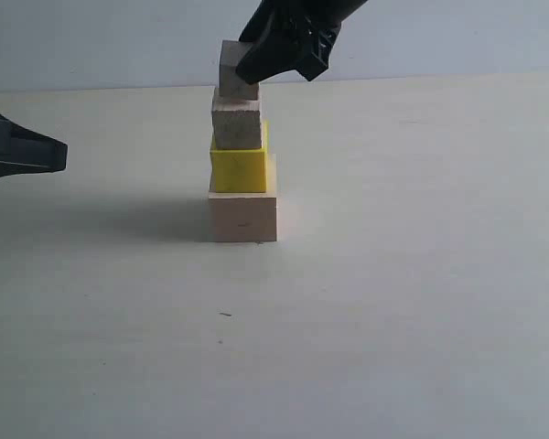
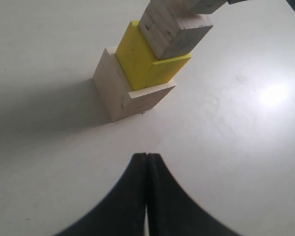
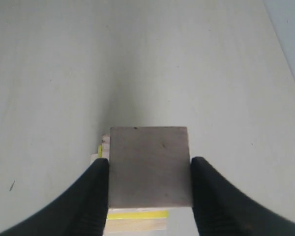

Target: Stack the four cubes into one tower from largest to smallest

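By the left edge of the worktop (image 1: 393, 320), the left claw (image 1: 62, 154) is clenched shut, empty. Near the far edge stands the tower (image 1: 242, 174). The exterior view and the right wrist view show the right claw (image 3: 150, 169) pinching the smallest cube (image 3: 150, 147) by its sides, on top.

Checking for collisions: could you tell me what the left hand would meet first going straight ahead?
Most likely the tower, near the large bottom cube or the yellow cube above it; depth and height are unclear.
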`<state>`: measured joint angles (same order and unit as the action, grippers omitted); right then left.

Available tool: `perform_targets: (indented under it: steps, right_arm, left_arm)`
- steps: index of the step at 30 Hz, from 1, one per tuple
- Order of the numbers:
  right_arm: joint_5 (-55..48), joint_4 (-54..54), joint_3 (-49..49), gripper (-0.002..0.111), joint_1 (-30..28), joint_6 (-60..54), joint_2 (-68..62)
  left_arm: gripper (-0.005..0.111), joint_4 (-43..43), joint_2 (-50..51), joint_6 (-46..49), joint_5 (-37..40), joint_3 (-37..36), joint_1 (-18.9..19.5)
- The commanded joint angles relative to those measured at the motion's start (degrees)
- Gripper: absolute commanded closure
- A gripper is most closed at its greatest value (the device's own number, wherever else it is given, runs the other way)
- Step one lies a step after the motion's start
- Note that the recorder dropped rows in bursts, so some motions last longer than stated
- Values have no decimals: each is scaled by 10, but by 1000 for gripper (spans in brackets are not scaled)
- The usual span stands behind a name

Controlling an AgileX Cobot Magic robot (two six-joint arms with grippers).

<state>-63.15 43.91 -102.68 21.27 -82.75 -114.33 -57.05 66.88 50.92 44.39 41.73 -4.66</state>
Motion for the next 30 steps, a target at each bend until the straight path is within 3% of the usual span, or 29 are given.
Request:
perform_targets:
  steps: [1,30]
  right_arm:
    - [3,11,-4,108,1,4,3]
    - [-12,9,-4,108,1,4,3]
  left_arm:
    - [107,-1,-4,-2,1,-2,1]
    - [107,8,-4,-2,1,-2,1]
